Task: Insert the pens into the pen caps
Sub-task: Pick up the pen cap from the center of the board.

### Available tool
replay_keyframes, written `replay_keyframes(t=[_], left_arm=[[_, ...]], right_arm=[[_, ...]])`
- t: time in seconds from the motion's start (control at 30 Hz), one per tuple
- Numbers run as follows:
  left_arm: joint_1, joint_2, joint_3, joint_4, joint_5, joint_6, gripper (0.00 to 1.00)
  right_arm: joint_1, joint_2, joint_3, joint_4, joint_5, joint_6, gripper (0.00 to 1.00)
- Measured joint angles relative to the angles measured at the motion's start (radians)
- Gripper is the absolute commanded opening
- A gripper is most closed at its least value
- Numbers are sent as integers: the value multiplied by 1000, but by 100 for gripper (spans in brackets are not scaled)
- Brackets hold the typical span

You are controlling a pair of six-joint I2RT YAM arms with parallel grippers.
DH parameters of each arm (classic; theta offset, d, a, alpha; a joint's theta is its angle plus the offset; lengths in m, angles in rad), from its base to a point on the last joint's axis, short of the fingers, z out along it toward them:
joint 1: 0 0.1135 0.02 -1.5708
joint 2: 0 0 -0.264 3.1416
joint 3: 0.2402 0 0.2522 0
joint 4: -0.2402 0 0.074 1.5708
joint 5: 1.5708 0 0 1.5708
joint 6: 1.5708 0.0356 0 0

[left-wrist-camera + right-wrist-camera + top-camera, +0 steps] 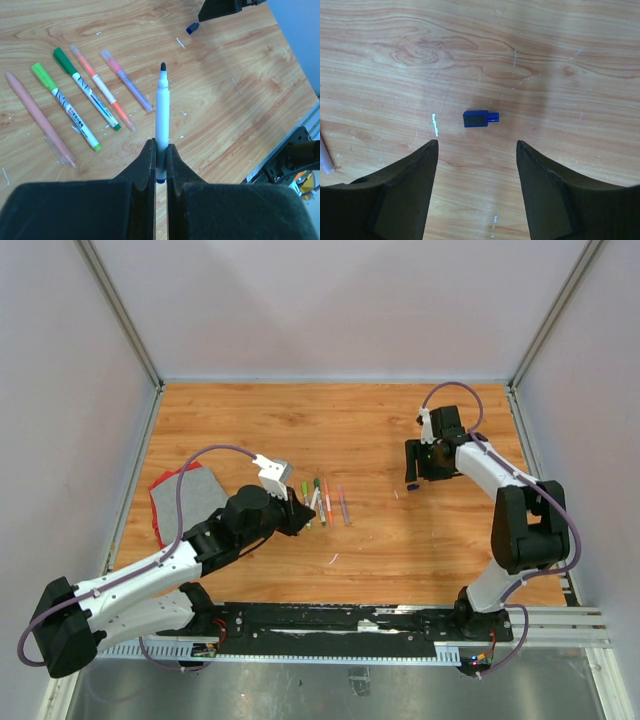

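My left gripper (160,150) is shut on a grey-white pen (161,105), which points away from it with its dark tip bare and a blue end at the jaws. In the top view the left gripper (298,516) sits just left of a row of pens (325,500) lying on the table. The row holds a pink pen (40,117), a light-green one (65,106), a dark-green one (86,89), an orange one (101,86) and a purple one (128,81). A small blue pen cap (480,118) lies on its side on the wood. My right gripper (476,143) hangs open just short of it, touching nothing.
A grey cloth with a red edge (185,498) lies at the table's left side under the left arm. Pale walls close in the table on three sides. A black rail (400,625) runs along the near edge. A small pale scrap (333,559) lies on the wood.
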Motion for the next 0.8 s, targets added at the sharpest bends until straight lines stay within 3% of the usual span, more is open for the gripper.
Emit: replay_keyframes(t=[0.8], left_arm=[[0,-1,-2,-2,-8,-7,0]], right_arm=[[45,225,134,-89,68,-10,51]])
